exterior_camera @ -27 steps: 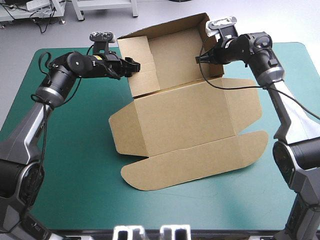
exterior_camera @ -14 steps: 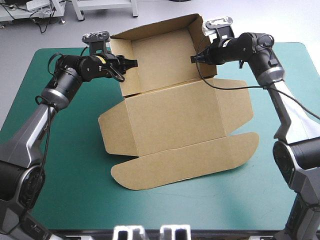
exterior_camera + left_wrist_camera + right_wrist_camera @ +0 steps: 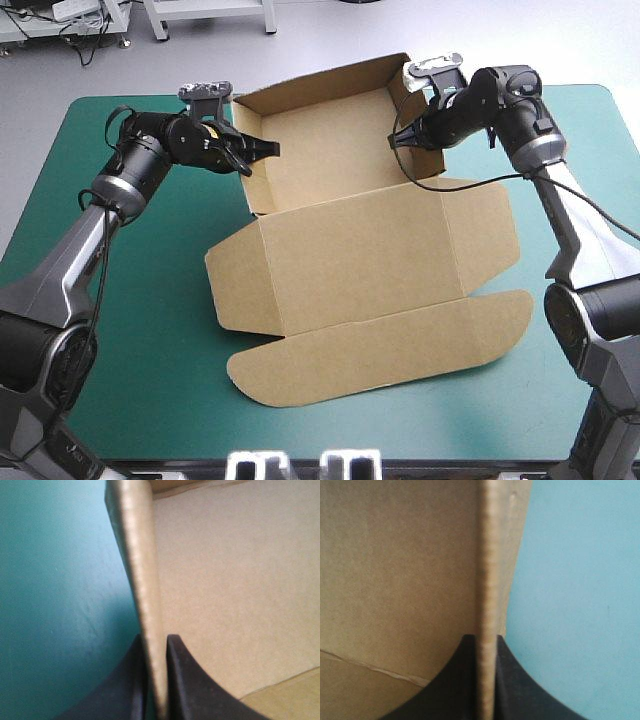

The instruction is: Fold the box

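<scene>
There is one brown box [image 3: 360, 260], on one table [image 3: 150, 330]. Two end effectors are in view, the left end effector [image 3: 262, 150] and the right end effector [image 3: 397, 138], each with two black fingers [image 3: 515, 692].

Bright, even light from above fell across the bench [image 3: 150, 300], and the box [image 3: 370, 250] threw only a thin, soft shadow along its near edges. Close by the left tool [image 3: 156, 640], the box's wall shaded the teal-green cover [image 3: 100, 630] darker.

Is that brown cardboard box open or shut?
Open. The brown cardboard box is a tray with raised walls; its lid lies flat.
</scene>
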### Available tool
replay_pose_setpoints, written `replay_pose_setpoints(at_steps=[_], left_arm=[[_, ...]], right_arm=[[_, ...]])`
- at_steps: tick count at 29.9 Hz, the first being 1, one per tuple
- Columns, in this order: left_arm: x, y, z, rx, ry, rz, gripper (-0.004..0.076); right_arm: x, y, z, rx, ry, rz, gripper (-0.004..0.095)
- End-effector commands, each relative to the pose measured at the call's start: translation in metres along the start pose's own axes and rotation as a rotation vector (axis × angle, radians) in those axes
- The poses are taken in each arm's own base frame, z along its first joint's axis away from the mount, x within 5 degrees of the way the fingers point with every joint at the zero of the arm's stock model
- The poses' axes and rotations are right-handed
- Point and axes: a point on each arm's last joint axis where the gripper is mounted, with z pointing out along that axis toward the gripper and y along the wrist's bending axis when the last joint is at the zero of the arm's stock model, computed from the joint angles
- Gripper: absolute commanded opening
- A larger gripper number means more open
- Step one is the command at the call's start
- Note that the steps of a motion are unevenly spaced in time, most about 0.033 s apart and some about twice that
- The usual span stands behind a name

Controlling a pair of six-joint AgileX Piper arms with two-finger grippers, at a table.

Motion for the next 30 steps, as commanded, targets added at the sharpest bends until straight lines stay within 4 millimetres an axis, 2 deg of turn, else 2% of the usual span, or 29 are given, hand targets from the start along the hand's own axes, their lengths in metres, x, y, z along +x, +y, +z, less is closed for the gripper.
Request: replay_pose_setpoints(at_steps=[1,3,8,14,17,21,25,30], left_arm=[[-0.004,-0.012,-0.014,0.049,0.004,0.106,-0.0007],[0.000,-0.013,-0.005,0.070,0.081,0.109,-0.0007],[0.006,-0.015,0.008,0.105,0.243,0.154,-0.0008],[0.000,-0.018,0.020,0.110,0.362,0.179,-0.0009],[-0.003,-0.026,0.029,0.108,0.365,0.213,-0.0009],[0.004,-0.041,0.046,0.071,0.395,0.287,-0.0009],[0.012,-0.049,0.060,0.020,0.426,0.336,-0.0009],[0.016,-0.049,0.070,0.003,0.446,0.303,-0.0009]], right_arm=[[0.002,0.005,-0.027,0.002,0.043,-0.068,-0.0017],[0.008,0.004,-0.017,-0.006,0.118,-0.061,-0.0018],[0.013,0.002,0.013,-0.027,0.181,-0.009,-0.0018],[0.028,0.002,0.040,-0.054,0.270,0.060,-0.0018],[0.041,0.001,0.049,-0.047,0.325,0.067,-0.0018],[0.053,-0.003,0.056,-0.010,0.380,0.068,-0.0018],[0.055,-0.009,0.057,-0.018,0.384,0.096,-0.0018],[0.056,-0.016,0.056,-0.006,0.384,0.101,-0.0018]])
